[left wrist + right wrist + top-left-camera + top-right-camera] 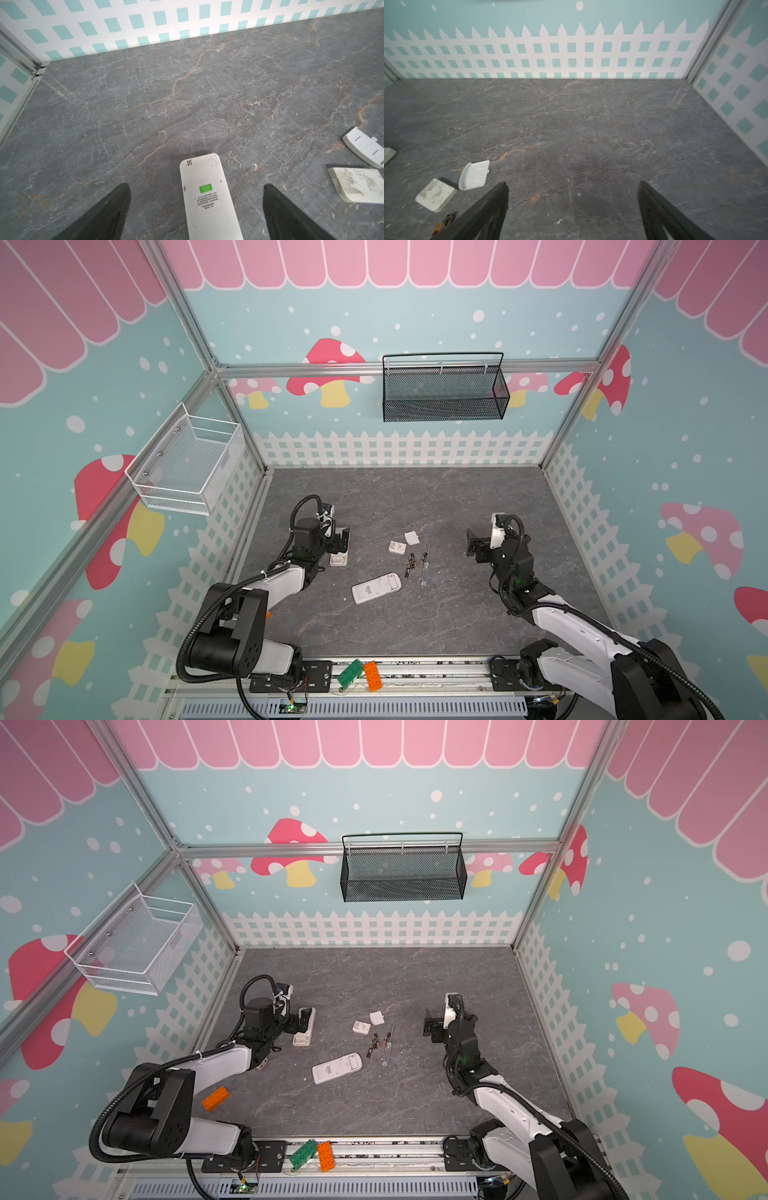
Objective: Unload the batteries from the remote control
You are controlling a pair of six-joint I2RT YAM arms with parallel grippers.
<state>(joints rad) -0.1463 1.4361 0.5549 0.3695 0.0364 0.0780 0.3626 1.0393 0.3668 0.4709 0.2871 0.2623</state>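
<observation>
Left wrist view gives what the top views leave too small to read: the left gripper (pixel 196 185) stands wide open, its black fingers (pixel 116 207) on either side of a white remote (pixel 207 197) with a green ECO sticker. Bare table (pixel 187 93) shows between each finger and the casing, so it has hold of nothing. Two loose white covers (pixel 357 185) lie at the edge of that view. The batteries appear only in the other views. In both top views the batteries (pixel 412 563) (pixel 375 1042) lie out on the grey table in a small loose cluster near the middle. They are just beside the clear-handled screwdriver (pixel 424 570), between the covers and a second remote (pixel 377 588) that lies slanted and apart from both grippers. The right wrist view catches only a couple of batteries (pixel 439 226) at its edge, partly hidden behind a finger. It also shows the right gripper (pixel 573 183) spread just as wide over bare table, holding nothing. In both top views this gripper hovers well to the right of the cluster. Only in a top view does an orange brick (pixel 215 1098) show fully, on the table by the left arm. A green brick (pixel 350 673) and another orange one sit on the front rail (pixel 436 672).
</observation>
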